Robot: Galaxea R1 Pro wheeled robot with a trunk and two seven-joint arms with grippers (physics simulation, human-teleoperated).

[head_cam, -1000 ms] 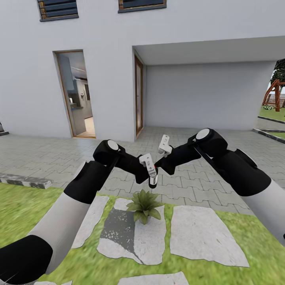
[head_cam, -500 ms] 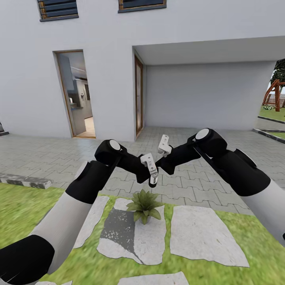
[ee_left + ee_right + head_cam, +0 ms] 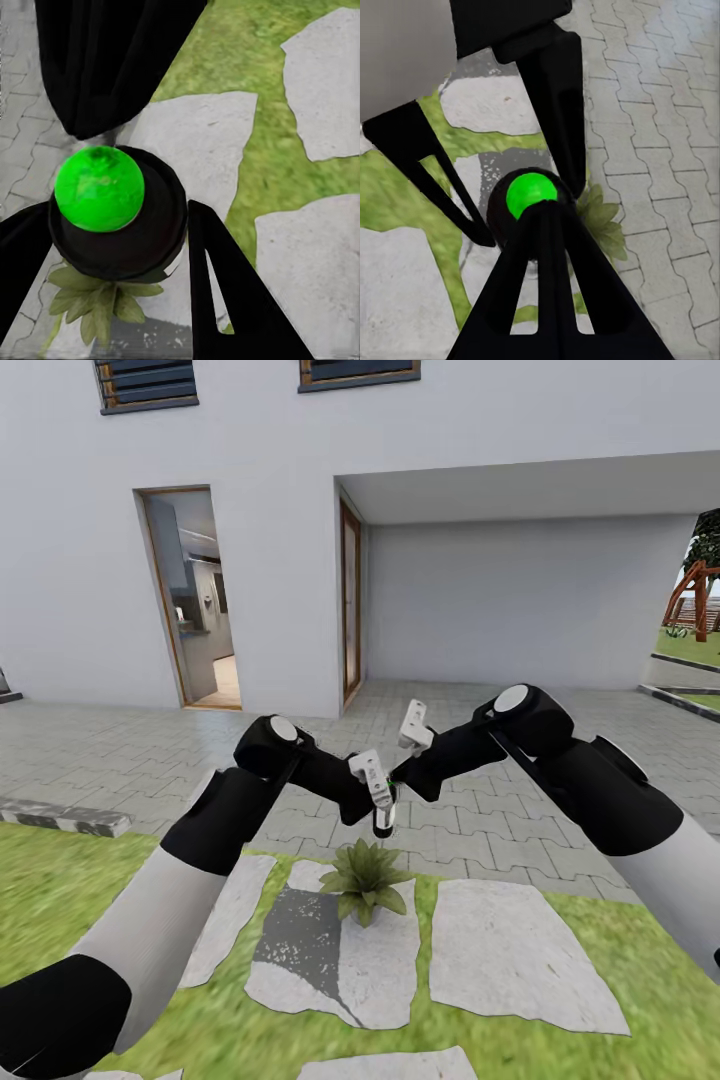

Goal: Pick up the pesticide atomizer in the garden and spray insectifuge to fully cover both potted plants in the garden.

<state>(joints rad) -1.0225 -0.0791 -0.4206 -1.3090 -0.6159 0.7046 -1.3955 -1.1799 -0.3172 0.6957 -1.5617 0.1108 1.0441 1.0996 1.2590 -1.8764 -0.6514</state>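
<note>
House wall (image 3: 250, 560) and grey paving (image 3: 150, 750) fill the far ground, lawn (image 3: 60, 880) and stepping stones (image 3: 510, 950) lie near me. One potted plant (image 3: 365, 878) sits on the middle stone. Directly above it, my left gripper (image 3: 378, 800) clamps the pesticide atomizer (image 3: 384, 818) upright, its button top (image 3: 99, 187) glowing green. My right gripper (image 3: 412, 728) has one finger (image 3: 547, 285) resting over that button; I cannot tell its jaw setting.

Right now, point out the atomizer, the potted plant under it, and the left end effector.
pesticide atomizer (image 3: 100, 187): left wrist view, on its green button top.
potted plant (image 3: 366, 876): head view, on the leaf rosette's centre.
left end effector (image 3: 381, 797): head view, midway between fingertips, gripping the bottle.
</note>
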